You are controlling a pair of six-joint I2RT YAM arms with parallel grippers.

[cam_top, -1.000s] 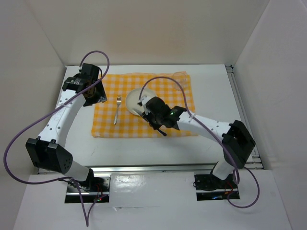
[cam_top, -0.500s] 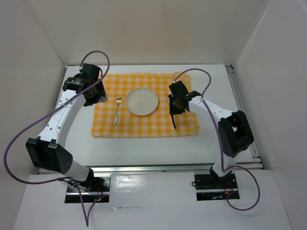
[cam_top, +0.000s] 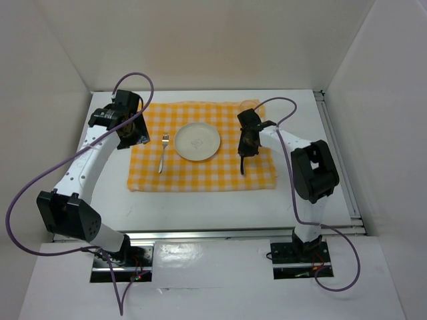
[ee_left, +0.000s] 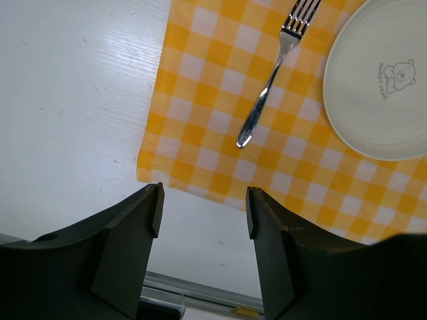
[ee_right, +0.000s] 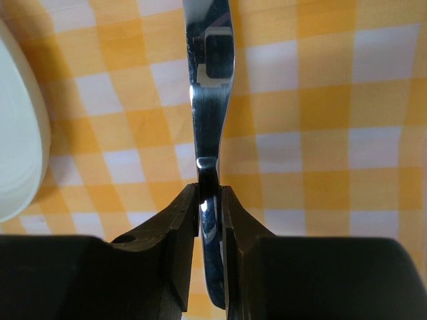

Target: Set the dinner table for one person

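The dinner table is a white tabletop under a yellow-and-white checked cloth. A white plate lies at the cloth's middle, with a fork to its left. My right gripper is right of the plate, shut on a shiny metal utensil that hangs just over the cloth; its lower end points toward me. The right wrist view shows the jaws clamped on it, with the plate's rim at left. My left gripper is open and empty above the table, left of the fork.
A clear glass stands at the cloth's far right corner, just behind my right gripper. Metal rails run along the table's right and near edges. White walls enclose the left, back and right sides.
My right arm has swung from over the plate's near edge to the right of the plate, carrying the utensil, and turned it lengthwise. The left arm has not moved.
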